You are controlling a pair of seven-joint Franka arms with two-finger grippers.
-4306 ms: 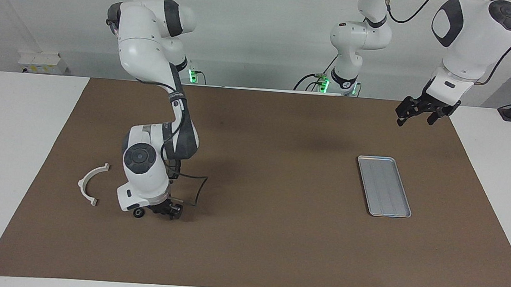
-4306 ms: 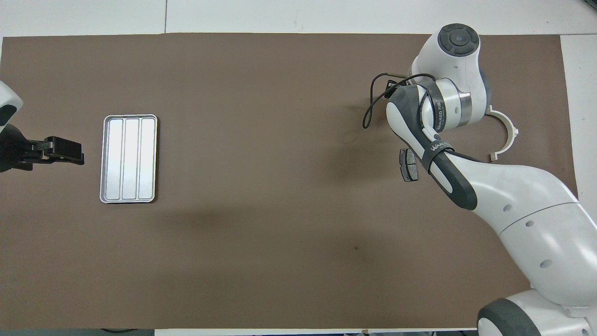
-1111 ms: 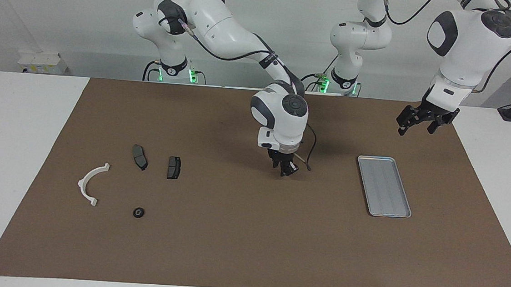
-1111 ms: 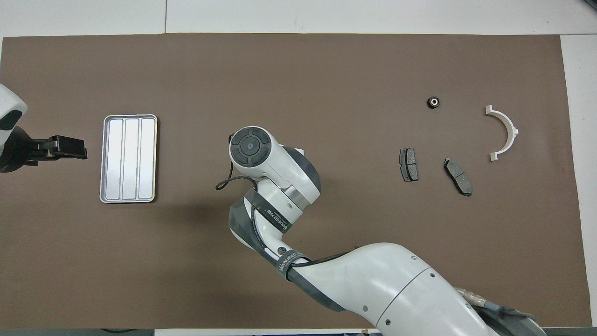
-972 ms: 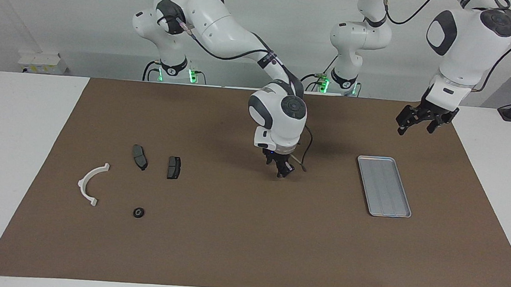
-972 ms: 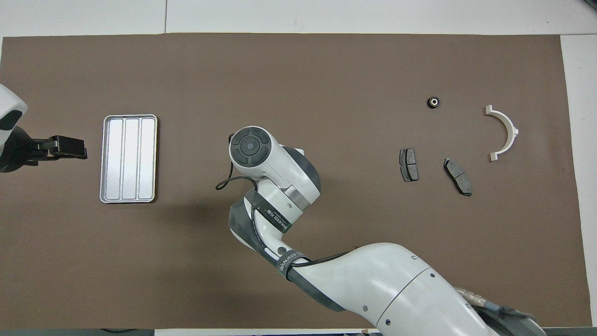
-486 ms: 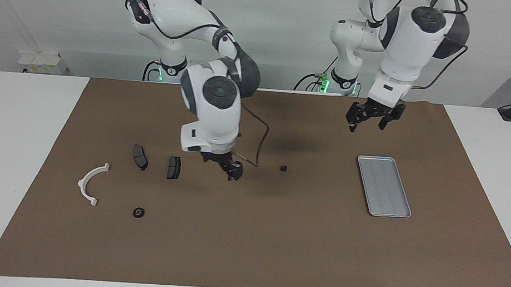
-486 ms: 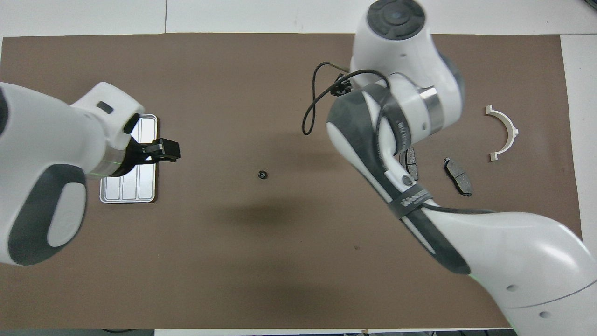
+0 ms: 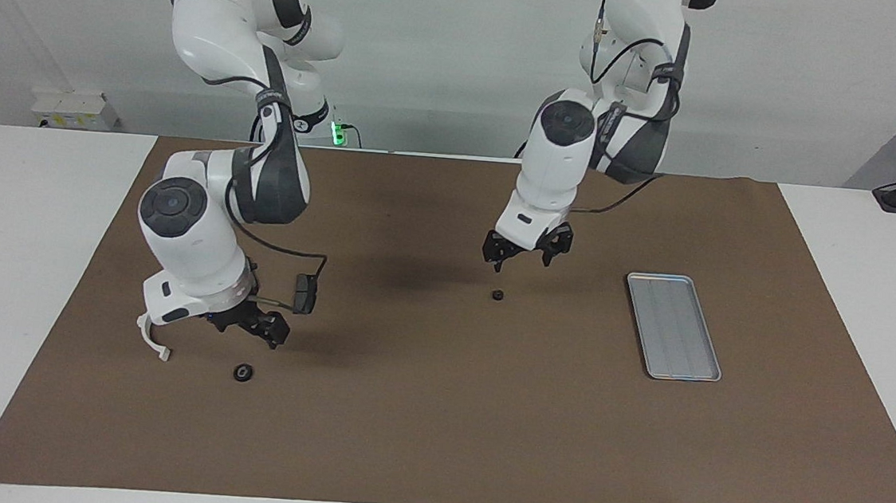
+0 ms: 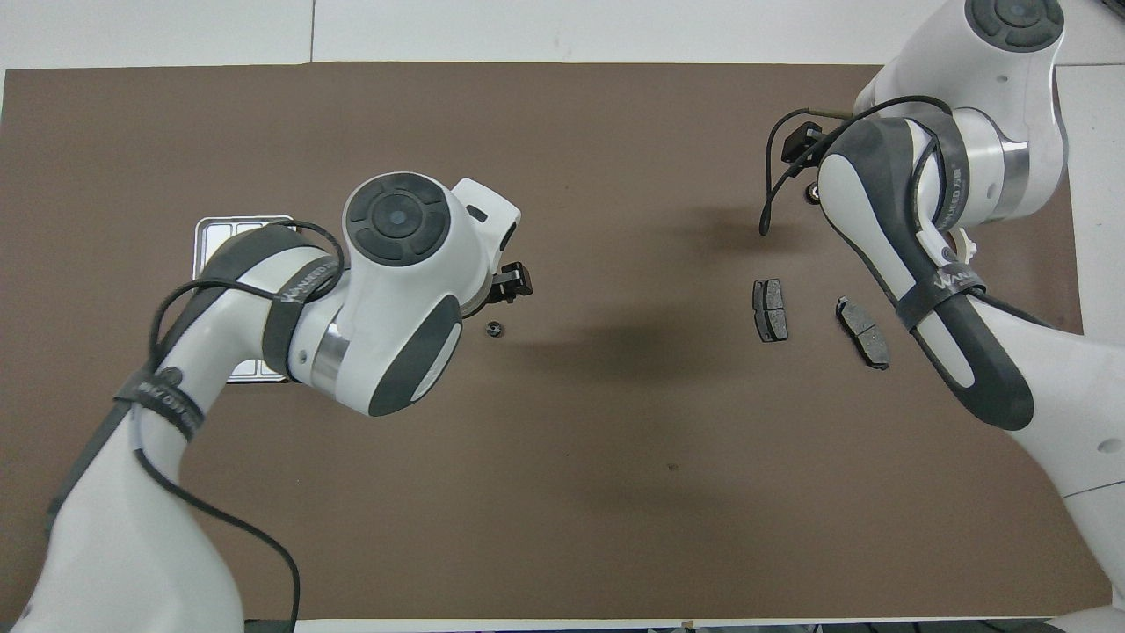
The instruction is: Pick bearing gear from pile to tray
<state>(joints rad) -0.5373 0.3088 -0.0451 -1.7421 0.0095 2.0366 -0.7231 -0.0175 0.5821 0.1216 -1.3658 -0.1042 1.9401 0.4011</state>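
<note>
A small black bearing gear [image 9: 497, 294] [image 10: 494, 330] lies alone on the brown mat at mid-table, apart from the pile. My left gripper [image 9: 523, 261] [image 10: 513, 286] hangs open just above it, not touching. The silver tray [image 9: 674, 325] sits toward the left arm's end; from overhead only parts of the tray's two ends show past the arm. My right gripper [image 9: 250, 329] hovers open and empty over the pile, above a second black round piece [image 9: 243, 372]. In the overhead view its own wrist hides only part of it.
The pile's two dark brake pads [image 10: 770, 309] [image 10: 863, 331] lie toward the right arm's end. The white curved arc [image 9: 154, 342] shows only partly past the right arm. The brown mat [image 9: 434, 426] covers the table's middle.
The right arm left the bearing gear at mid-table, opened, and swung back over the pile. The left arm swung from beside the tray to above that gear.
</note>
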